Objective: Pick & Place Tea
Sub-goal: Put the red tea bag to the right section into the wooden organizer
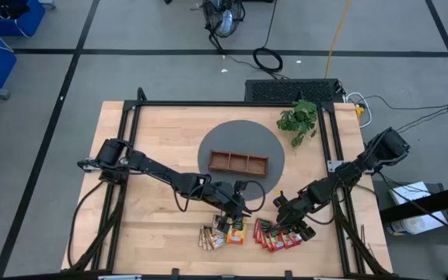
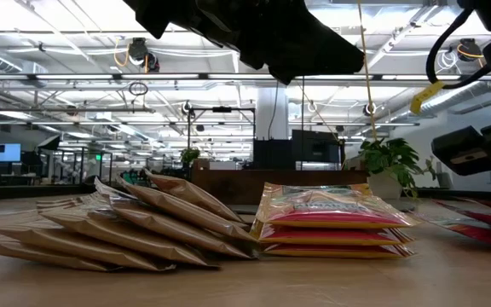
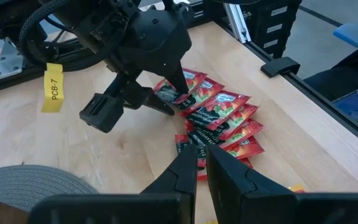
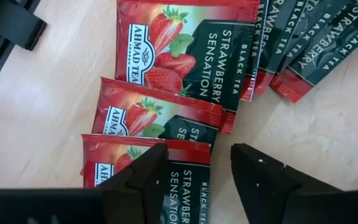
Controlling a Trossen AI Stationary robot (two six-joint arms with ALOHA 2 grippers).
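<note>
The tea lies in three groups near the table's near edge. Green-and-tan sachets (image 1: 211, 237) (image 2: 135, 226) are fanned out, overlapping one another. An orange stack (image 1: 236, 233) (image 2: 335, 223) lies flat beside them. Red sachets (image 1: 277, 237) (image 3: 219, 118) (image 4: 185, 50) are fanned out to the right. My left gripper (image 1: 230, 220) (image 3: 201, 163) hovers above the orange stack, its fingers shut with only a slit between them and nothing in them. My right gripper (image 1: 292, 225) (image 4: 199, 163) is open, low over the red fan, its fingers either side of one sachet's dark end (image 4: 188, 171). My right gripper comes at the red fan slanting down from the table's right side. Its fingertips (image 3: 169, 93) reach the right end of the fan. I cannot tell whether they touch a sachet.
The brown three-compartment tray (image 1: 238, 162) stands on a round grey mat (image 1: 212, 144) at mid-table. A green plant (image 1: 298, 118) is at the far right corner. Bare wood lies between the mat and the sachets. The two grippers are close together.
</note>
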